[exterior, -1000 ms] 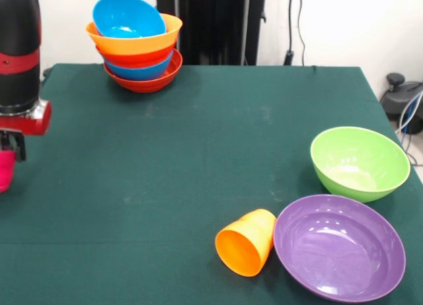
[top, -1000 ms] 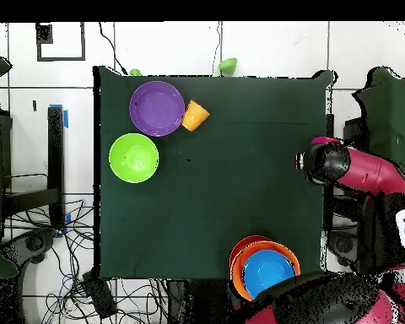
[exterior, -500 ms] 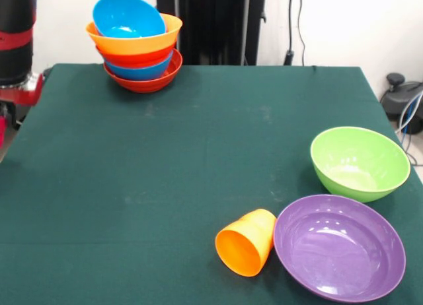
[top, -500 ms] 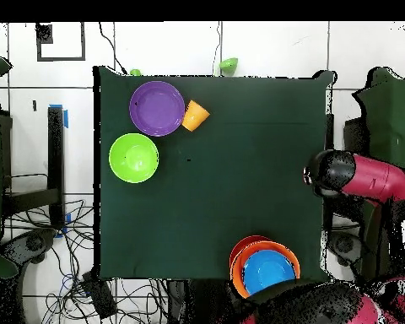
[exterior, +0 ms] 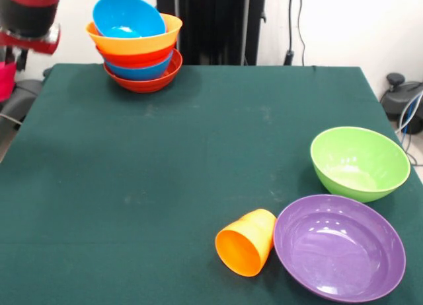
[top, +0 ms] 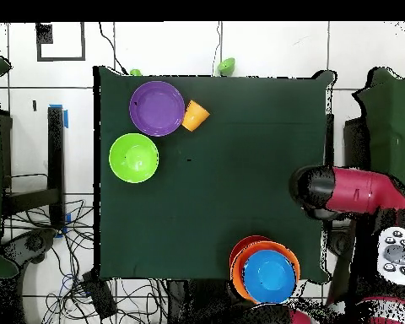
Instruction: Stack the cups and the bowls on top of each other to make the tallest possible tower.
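The tower (exterior: 135, 51) stands at the table's far left corner: a red-orange bowl at its base, then blue, red-orange and wide orange, with a blue bowl (exterior: 127, 16) tilted on top. It also shows in the overhead view (top: 265, 270). My gripper (exterior: 8, 59) hangs at the left edge, left of the tower, shut on a small magenta bowl (exterior: 6, 84). In the overhead view only the arm's end (top: 311, 190) shows, at the table's right edge. The orange cup (exterior: 246, 242) lies on its side beside the purple bowl (exterior: 339, 247). A green bowl (exterior: 359, 163) sits upright behind the purple one.
The green table (exterior: 198, 140) has the tower at one corner and the cup and two bowls at the opposite one. In the overhead view a small green object (top: 228, 64) lies just beyond the table's top edge. Cables and furniture surround the table.
The arm has risen with the magenta bowl at the left edge and moved toward the tower's end of the table. The tower, cup and other bowls have not moved.
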